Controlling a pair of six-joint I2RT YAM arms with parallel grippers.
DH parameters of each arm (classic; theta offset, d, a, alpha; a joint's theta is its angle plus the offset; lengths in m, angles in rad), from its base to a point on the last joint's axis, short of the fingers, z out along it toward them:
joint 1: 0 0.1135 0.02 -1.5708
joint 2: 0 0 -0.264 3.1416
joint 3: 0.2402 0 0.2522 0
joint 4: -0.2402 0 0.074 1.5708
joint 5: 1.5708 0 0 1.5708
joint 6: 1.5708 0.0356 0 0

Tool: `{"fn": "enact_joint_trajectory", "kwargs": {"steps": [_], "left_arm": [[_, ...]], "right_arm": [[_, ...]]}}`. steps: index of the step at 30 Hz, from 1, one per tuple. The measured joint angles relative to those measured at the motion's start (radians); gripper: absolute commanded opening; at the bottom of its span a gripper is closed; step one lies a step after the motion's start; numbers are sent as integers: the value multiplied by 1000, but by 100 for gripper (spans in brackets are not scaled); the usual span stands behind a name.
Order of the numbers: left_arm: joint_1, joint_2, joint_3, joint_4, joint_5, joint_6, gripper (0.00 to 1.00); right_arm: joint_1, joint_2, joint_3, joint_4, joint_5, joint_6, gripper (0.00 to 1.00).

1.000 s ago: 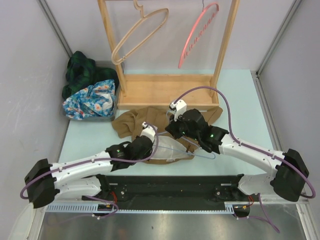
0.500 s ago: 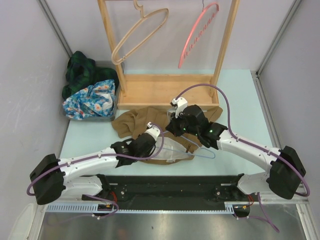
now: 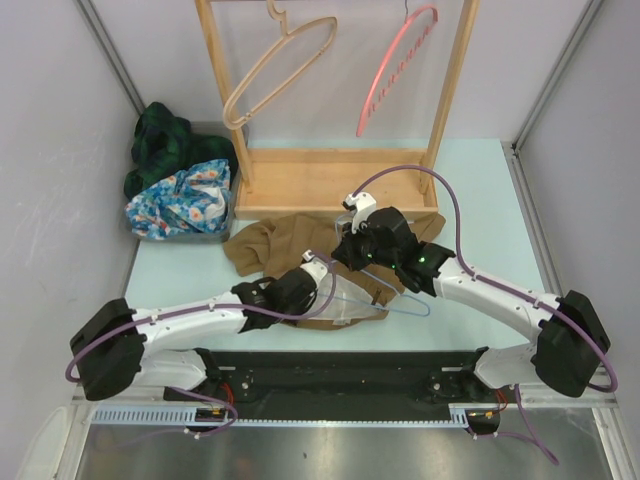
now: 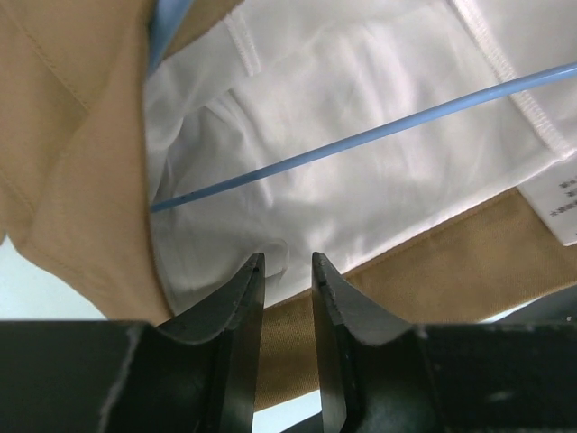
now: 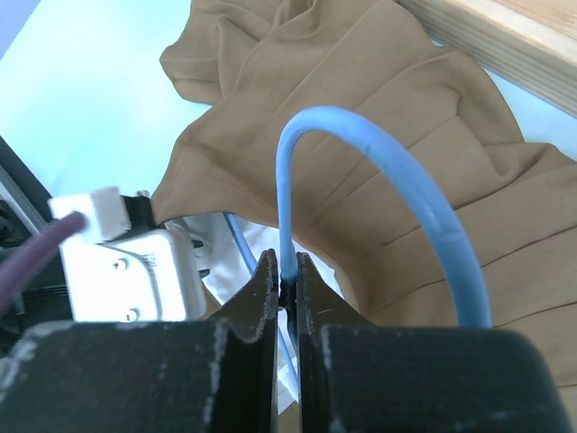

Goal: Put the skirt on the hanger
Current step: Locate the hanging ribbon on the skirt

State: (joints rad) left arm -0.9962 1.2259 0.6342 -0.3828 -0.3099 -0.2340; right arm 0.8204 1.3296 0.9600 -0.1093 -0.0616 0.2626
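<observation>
The brown skirt [image 3: 270, 245] lies crumpled on the table in front of the rack, its white lining [image 3: 345, 297] turned out at the near side. A blue wire hanger [image 3: 415, 307] lies partly inside it. My right gripper [image 3: 350, 250] is shut on the hanger's neck just below the hook [image 5: 338, 115], over the skirt [image 5: 406, 135]. My left gripper [image 4: 285, 271] has its jaws narrowly parted and holds nothing, just above the lining [image 4: 361, 72] near the waistband edge. The hanger's bar [image 4: 361, 138] crosses the lining ahead of it.
A wooden rack [image 3: 330, 180] stands behind the skirt, with a beige hanger [image 3: 280, 70] and a pink hanger [image 3: 395, 70] on its rail. A pile of green and floral clothes [image 3: 175, 185] sits at the back left. A black rail [image 3: 340, 370] runs along the near edge.
My left arm has lowered its gripper slightly over the white lining. My right gripper has stayed in place with the hanger.
</observation>
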Motion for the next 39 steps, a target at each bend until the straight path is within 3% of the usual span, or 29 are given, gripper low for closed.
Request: {"fn": "enact_joint_trajectory", "kwargs": {"steps": [10, 14, 17, 19, 21, 26, 30, 34, 38, 39], "left_arm": [[9, 66, 24, -1, -32, 0, 38], [13, 71, 36, 0, -54, -2, 26], [15, 78, 43, 0, -54, -3, 6], [16, 82, 44, 0, -53, -3, 4], [16, 83, 44, -2, -53, -1, 7], [17, 83, 44, -7, -54, -3, 30], [17, 82, 44, -22, -53, -11, 32], [17, 90, 45, -31, -53, -22, 24], [17, 126, 54, -36, -53, -35, 1], [17, 130, 55, -40, -53, -38, 0]], "right_arm": [[-1, 2, 0, 1, -1, 7, 0], [-1, 2, 0, 2, -1, 7, 0], [-1, 2, 0, 2, 0, 7, 0], [-1, 2, 0, 2, 0, 7, 0], [-1, 2, 0, 2, 0, 7, 0], [-1, 2, 0, 2, 0, 7, 0], [-1, 2, 0, 2, 0, 7, 0], [-1, 2, 0, 2, 0, 8, 0], [-1, 2, 0, 2, 0, 10, 0], [-1, 2, 0, 2, 2, 10, 0]]}}
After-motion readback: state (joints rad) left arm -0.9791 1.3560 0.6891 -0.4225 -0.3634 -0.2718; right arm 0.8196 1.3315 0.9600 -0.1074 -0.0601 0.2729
